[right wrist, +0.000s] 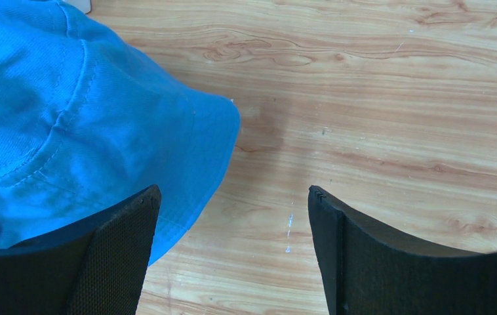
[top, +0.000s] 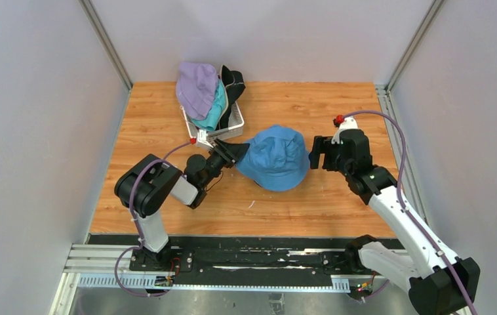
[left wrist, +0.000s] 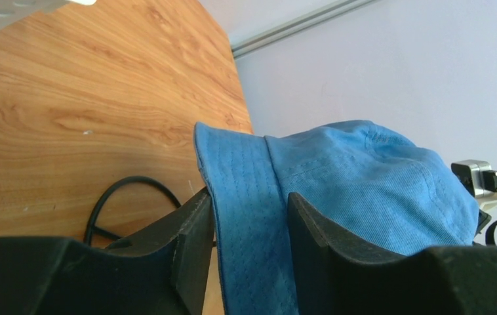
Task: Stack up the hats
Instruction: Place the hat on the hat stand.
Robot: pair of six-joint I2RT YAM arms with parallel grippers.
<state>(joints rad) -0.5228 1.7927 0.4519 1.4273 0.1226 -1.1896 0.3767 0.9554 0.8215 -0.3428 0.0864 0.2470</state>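
Observation:
The blue hat (top: pixel 275 157) lies crown up on the wooden table. My left gripper (top: pixel 233 154) is at its left edge; in the left wrist view the blue brim (left wrist: pixel 249 216) runs through the gap between my fingers (left wrist: pixel 193 243), which stand apart around it. My right gripper (top: pixel 317 154) is open and empty beside the hat's right brim (right wrist: pixel 193 151), one finger (right wrist: pixel 121 249) over the brim's edge. The lavender hat (top: pixel 197 88), the teal hat (top: pixel 216 108) and the black hat (top: pixel 234 82) are piled at the back. The dark red and beige hats are out of view.
A white lattice basket (top: pixel 233 129) at the back left holds the piled hats. Grey walls close in the table (top: pixel 337 105) at the back and sides. A black cable (left wrist: pixel 111 197) loops on the wood by my left fingers.

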